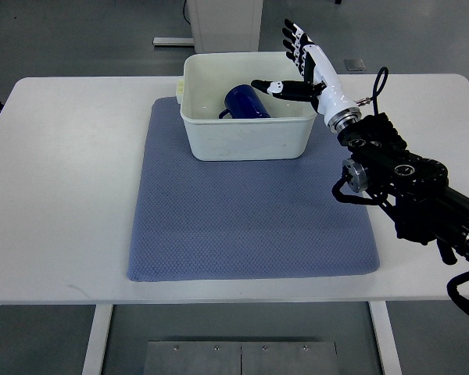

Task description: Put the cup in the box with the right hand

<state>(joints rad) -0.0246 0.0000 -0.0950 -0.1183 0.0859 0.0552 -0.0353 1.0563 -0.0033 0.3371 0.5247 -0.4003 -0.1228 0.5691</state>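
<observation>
Dark blue in colour, the cup (247, 102) is lying on its side inside the box (248, 137), toward the far half of the compartment, with its handle pointing to the left. We are observing the box, a white rectangular tub, sitting on the far part of a blue-grey mat (250, 219), which is lying flat on the white surface (62, 172). The right robot hand (306, 66) is hovering at the right rim of the box, its arm entering from the right edge of the picture. We are seeing its fingers (293, 39) spread apart and pointing away from the robot, with the thumb reaching left over the box interior, near the cup. The robot hand is holding nothing. We cannot tell whether the thumb tip is touching the cup.
</observation>
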